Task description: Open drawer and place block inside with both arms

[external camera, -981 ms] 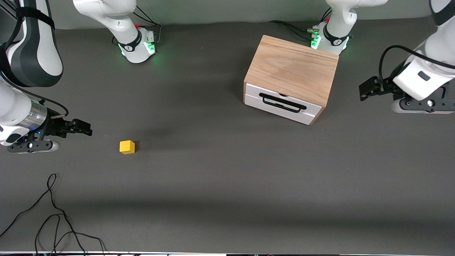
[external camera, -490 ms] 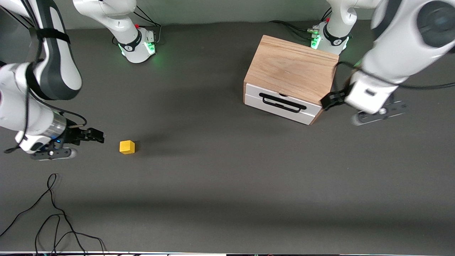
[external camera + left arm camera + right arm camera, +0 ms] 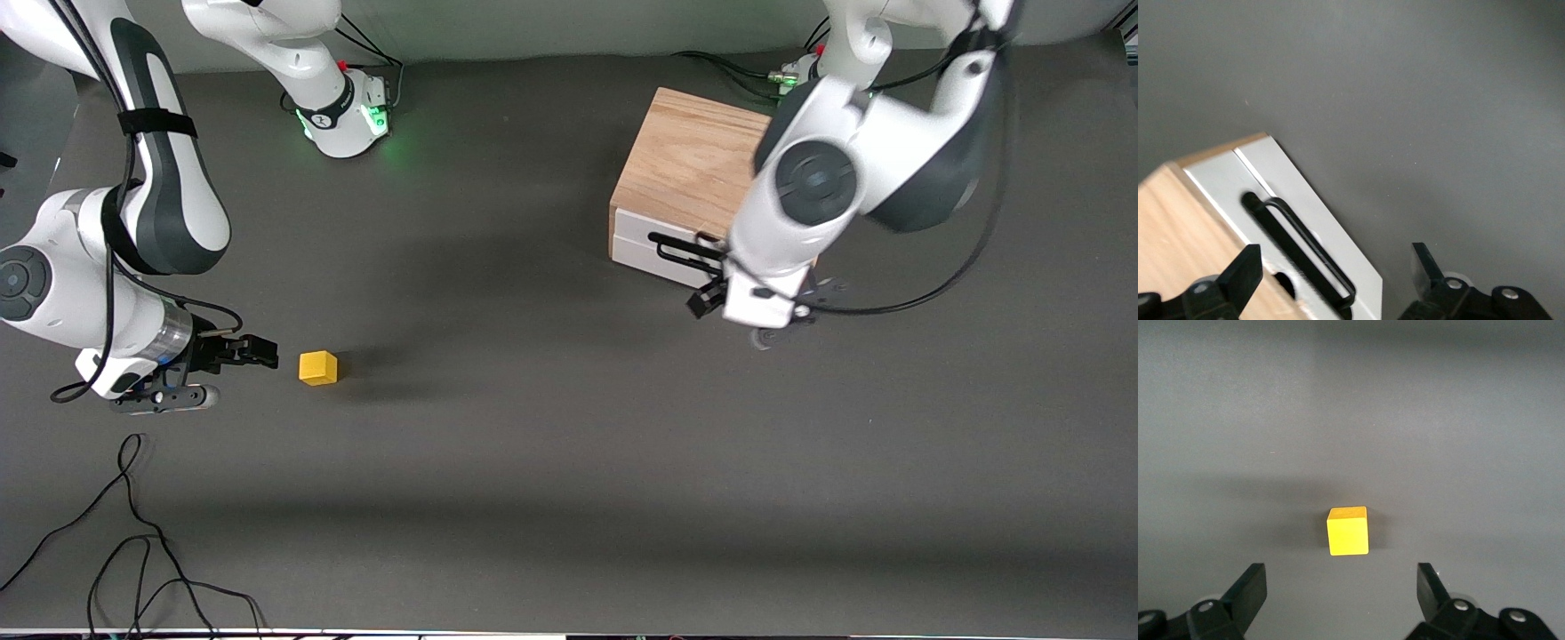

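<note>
The small yellow block [image 3: 318, 367] lies on the grey table toward the right arm's end. My right gripper [image 3: 265, 352] hovers high beside it, open and empty. In the right wrist view the block [image 3: 1348, 531] sits just ahead of the open gripper [image 3: 1341, 587], centred between the fingers. The drawer [image 3: 636, 244] is shut in the light oak box [image 3: 685, 160]. Its black wire handle [image 3: 680, 252] is partly hidden by the left arm. My left gripper [image 3: 707, 300] is in front of the drawer, open and empty. In the left wrist view the gripper [image 3: 1335, 270] is still well above the handle [image 3: 1301, 250], not touching it.
Loose black cables [image 3: 133, 533] lie on the table near the front camera at the right arm's end. The two arm bases [image 3: 342, 111] stand along the table's edge farthest from the front camera. The left arm's elbow [image 3: 818, 182] hangs over the box.
The left arm has swung from the table's end to in front of the drawer, its gripper now high above the handle. The right gripper has crept closer to the block.
</note>
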You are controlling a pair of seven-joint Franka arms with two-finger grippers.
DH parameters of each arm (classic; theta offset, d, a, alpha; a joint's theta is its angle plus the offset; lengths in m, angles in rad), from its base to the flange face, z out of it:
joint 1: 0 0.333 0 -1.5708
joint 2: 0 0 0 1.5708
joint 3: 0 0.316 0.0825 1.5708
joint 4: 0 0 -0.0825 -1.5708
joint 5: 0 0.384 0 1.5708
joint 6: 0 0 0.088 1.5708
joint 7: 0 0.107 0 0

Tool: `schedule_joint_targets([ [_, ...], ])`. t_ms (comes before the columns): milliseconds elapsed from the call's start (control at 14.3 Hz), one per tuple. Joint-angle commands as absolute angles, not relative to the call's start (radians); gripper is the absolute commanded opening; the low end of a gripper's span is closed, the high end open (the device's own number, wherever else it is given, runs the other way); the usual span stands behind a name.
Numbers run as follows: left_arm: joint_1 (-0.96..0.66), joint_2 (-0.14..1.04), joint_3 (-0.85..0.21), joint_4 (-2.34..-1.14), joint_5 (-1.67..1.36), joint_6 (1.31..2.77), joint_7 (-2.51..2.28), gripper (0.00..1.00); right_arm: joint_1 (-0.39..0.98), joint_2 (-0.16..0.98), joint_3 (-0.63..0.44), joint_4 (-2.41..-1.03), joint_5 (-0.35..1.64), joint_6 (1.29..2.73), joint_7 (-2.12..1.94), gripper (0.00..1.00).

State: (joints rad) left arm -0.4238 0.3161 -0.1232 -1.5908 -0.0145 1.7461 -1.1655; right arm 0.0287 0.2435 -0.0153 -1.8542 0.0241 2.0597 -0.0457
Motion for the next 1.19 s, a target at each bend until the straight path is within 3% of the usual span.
schedule_joint_targets([
  [0,-0.472,0.341,-0.109,-1.653,-0.003,1.831,-1.351,0.99,0.040,0.212,-0.018,-1.878,0.040,2.080,-0.051,1.00],
  [140,-0.497,0.339,-0.109,-1.744,0.040,1.907,-1.429,0.99,0.051,0.207,-0.020,-1.894,0.041,2.111,-0.051,1.00],
  [420,-0.494,0.330,-0.109,-1.830,0.049,1.914,-1.434,0.99,0.051,0.164,-0.020,-1.997,0.041,2.219,-0.051,1.00],
  [1121,-0.488,0.342,-0.109,-1.919,0.048,1.963,-1.436,0.99,0.049,0.184,-0.023,-2.051,0.040,2.269,-0.054,1.00],
])
